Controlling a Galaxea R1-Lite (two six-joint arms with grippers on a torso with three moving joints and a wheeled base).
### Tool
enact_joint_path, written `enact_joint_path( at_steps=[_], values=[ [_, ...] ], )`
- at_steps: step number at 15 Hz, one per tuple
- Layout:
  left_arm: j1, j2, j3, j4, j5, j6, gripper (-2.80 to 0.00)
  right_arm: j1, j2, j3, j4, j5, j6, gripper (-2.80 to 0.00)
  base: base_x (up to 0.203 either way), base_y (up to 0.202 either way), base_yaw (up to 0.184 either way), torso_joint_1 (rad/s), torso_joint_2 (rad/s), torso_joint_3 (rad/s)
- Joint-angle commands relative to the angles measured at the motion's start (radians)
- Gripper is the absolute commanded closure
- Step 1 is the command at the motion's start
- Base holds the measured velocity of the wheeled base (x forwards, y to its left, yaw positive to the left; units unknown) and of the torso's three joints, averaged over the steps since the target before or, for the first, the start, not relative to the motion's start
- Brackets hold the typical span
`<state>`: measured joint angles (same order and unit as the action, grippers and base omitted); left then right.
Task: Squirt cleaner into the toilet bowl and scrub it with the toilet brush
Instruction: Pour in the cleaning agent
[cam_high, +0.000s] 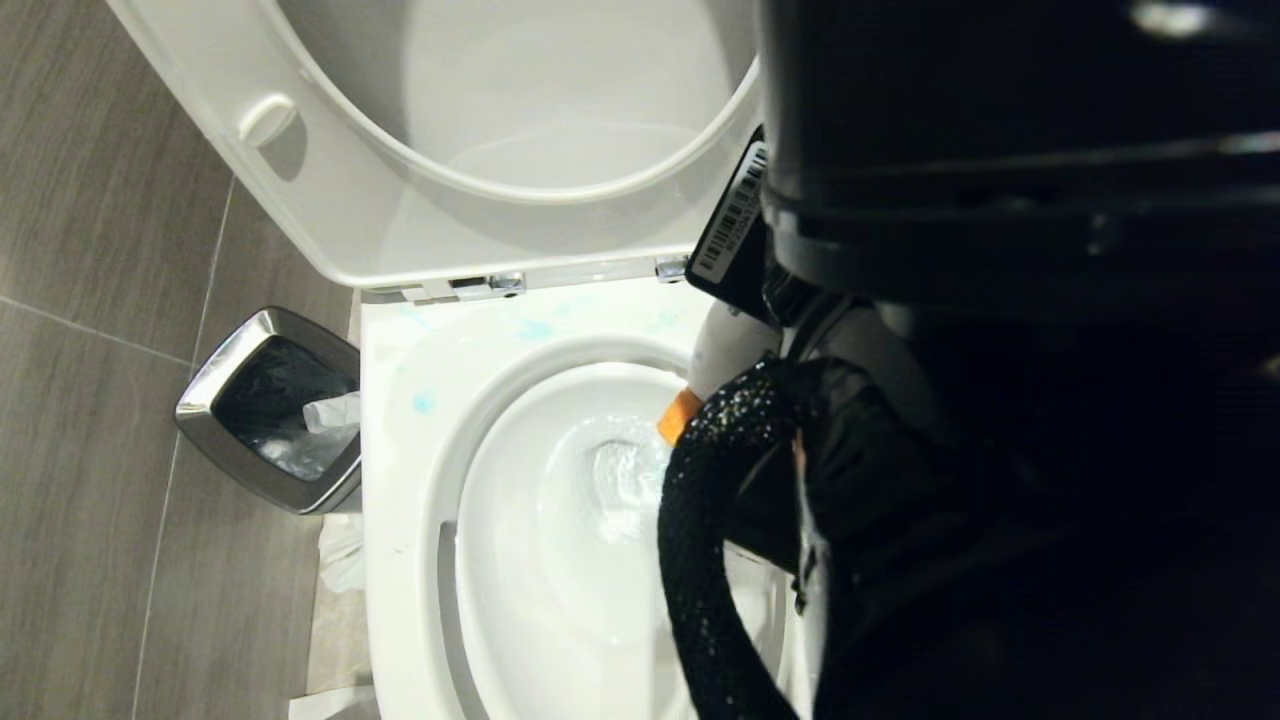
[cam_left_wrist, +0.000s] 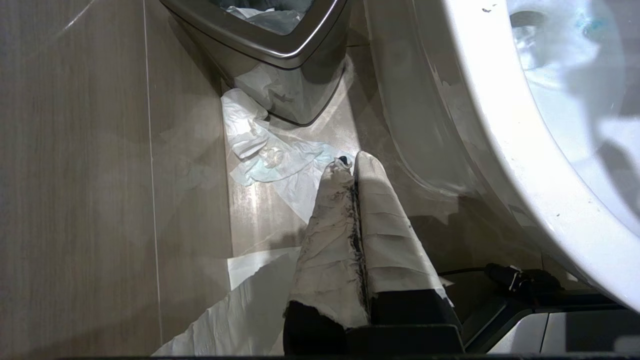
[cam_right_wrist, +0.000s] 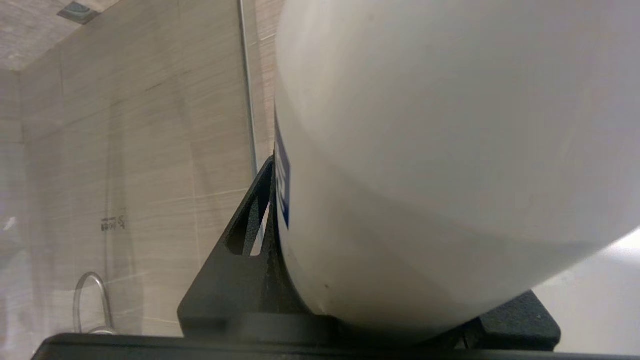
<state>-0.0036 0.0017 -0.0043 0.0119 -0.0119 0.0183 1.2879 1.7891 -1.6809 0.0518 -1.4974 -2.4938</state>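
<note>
The white toilet bowl (cam_high: 420, 470) stands open, with seat and lid (cam_high: 330, 180) raised against the back. The cleaner (cam_high: 725, 345), a white bottle, hangs tilted over the bowl's right rim, its orange cap (cam_high: 678, 415) pointing down toward the water. My right gripper (cam_right_wrist: 390, 250) is shut on the bottle's body, which fills the right wrist view, and one black finger (cam_right_wrist: 250, 220) presses its side. Teal-blue smears (cam_high: 425, 403) mark the rim. My left gripper (cam_left_wrist: 350, 165), wrapped in white tape, is parked low beside the toilet, shut and empty. The toilet brush is out of view.
A steel-rimmed square waste bin (cam_high: 270, 410) stands on the grey tiled floor to the left of the toilet. Crumpled tissue sheets (cam_left_wrist: 270, 155) lie on the floor between the bin and the toilet base. My dark right arm (cam_high: 900, 450) covers the bowl's right side.
</note>
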Motion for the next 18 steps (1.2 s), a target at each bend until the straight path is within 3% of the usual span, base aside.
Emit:
enact_joint_path(
  at_steps=[1,15,18],
  values=[
    [-0.001,0.001,0.000,0.000,0.000,0.000,0.00,-0.001,-0.004,0.003,0.002,-0.009,-0.016,0.00,0.000,0.000,0.000,0.000,0.00,0.000],
    [-0.001,0.001,0.000,0.000,0.000,0.000,0.00,-0.004,-0.002,0.011,-0.003,-0.018,-0.015,0.00,0.000,0.000,0.000,0.000,0.00,0.000],
    [-0.001,0.001,0.000,0.000,0.000,0.000,0.00,-0.022,-0.006,0.028,-0.096,-0.017,-0.007,0.00,0.000,0.000,0.000,0.000,0.00,0.000]
  ],
)
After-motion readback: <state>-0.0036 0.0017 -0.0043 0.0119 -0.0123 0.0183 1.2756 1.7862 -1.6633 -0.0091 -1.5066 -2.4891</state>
